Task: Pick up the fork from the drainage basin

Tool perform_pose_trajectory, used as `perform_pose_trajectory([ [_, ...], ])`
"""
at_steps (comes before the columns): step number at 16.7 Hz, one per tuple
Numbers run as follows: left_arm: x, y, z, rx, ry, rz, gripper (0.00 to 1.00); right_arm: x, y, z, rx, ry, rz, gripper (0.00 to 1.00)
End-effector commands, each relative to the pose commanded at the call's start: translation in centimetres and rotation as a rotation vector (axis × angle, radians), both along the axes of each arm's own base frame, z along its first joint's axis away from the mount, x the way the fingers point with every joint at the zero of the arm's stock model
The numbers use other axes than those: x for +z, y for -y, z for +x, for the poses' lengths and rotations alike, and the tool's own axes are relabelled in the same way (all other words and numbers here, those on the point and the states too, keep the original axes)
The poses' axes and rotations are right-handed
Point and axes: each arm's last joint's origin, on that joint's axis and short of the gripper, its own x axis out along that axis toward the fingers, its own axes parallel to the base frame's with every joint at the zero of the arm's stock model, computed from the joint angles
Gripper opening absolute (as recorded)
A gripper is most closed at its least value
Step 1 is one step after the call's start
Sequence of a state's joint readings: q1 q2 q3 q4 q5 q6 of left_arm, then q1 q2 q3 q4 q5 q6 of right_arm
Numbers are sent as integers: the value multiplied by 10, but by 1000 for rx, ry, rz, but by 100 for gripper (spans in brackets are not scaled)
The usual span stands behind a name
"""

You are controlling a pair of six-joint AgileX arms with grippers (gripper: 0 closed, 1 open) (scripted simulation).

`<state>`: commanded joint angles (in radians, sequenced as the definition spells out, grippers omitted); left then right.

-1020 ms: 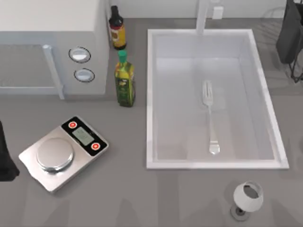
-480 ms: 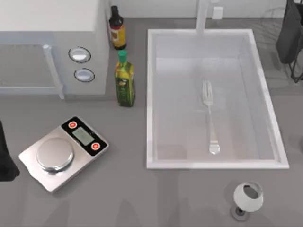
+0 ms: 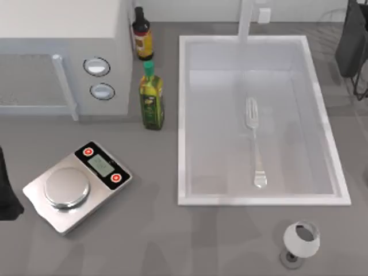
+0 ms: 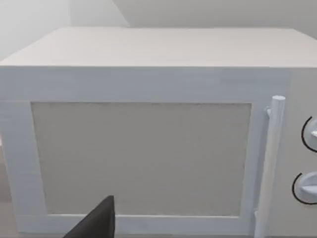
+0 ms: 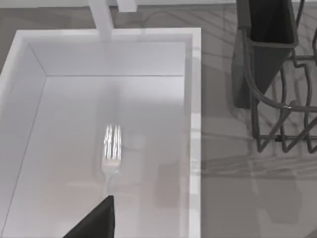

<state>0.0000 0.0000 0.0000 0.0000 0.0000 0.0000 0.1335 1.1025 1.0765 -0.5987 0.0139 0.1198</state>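
So the fork (image 3: 255, 141) is just lying flat on the floor of the drainage basin (image 3: 182, 121), tines pointing at the faucet (image 3: 246, 20) end, while the right gripper (image 3: 352, 40) hangs over the basin, honestly can't tell its finger state.

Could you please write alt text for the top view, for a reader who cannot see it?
A silver fork lies lengthwise on the floor of a white basin at the table's right, tines toward the far end, untouched. Left of the basin stand two bottles, a microwave and a scale; a wine glass stands near the front edge.
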Motion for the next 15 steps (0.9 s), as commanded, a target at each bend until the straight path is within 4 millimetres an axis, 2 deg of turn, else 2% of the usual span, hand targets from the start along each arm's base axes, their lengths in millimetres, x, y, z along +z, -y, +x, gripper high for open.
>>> perform_pose_trajectory([
  [3,0,0,0,0,0,0,100,9,-24,67,14,-193,3,100],
  [6,0,0,0,0,0,0,100,-6,-53,133,20,-387,-4,100],
  [10,0,0,0,0,0,0,100,-58,-96,199,14,-626,-30,100],
  [12,0,0,0,0,0,0,100,-90,-115,220,6,-728,-48,100],
  [15,0,0,0,0,0,0,100,-134,-137,238,-8,-848,-75,100],
])
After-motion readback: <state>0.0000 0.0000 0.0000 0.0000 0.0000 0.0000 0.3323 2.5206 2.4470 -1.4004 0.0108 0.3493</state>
